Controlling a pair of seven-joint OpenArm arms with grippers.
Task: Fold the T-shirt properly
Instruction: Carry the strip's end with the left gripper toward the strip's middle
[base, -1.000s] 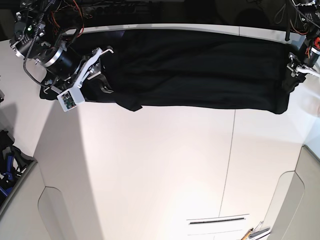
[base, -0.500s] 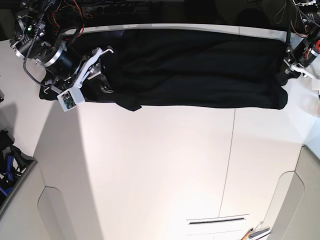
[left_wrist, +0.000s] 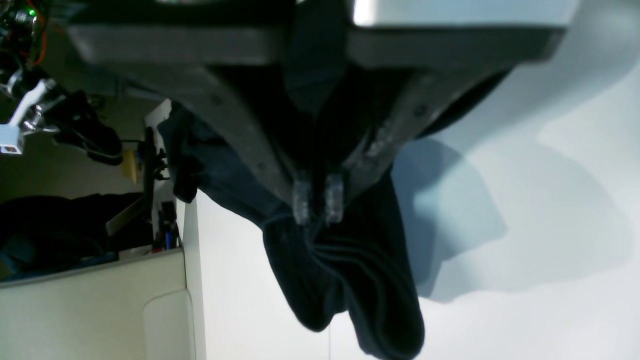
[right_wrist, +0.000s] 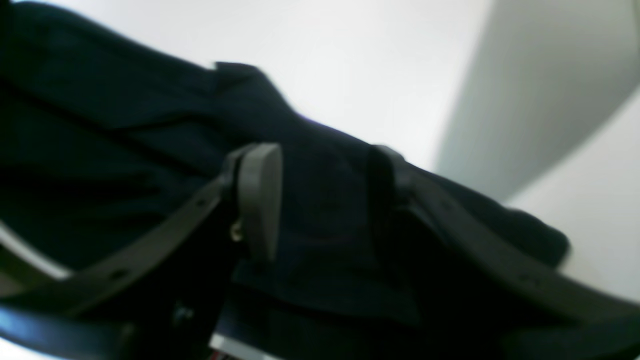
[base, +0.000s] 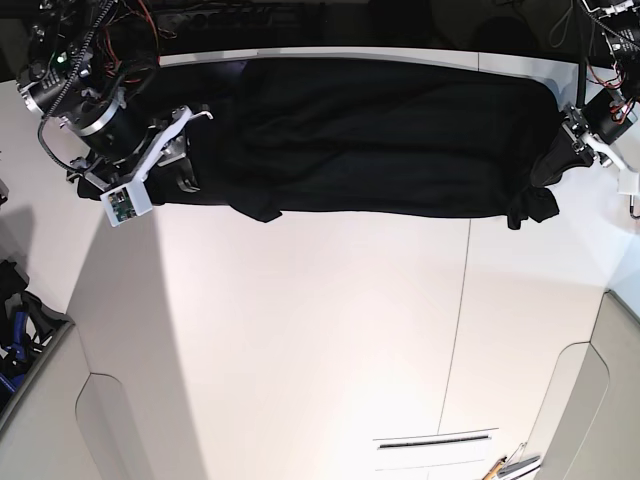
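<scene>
Black T-shirt (soft, creased) bunched in left claw.

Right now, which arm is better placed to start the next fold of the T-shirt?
Left. The left hand is already shut on a bunched end of the T-shirt, lifted off the table. The right hand is open, its fingers straddling the cloth without gripping, so it must close first.

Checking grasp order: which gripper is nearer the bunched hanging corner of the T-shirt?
Left. The left gripper is shut on that bunched corner of the T-shirt. The right gripper is at the opposite end, jaws open over the cloth.
</scene>
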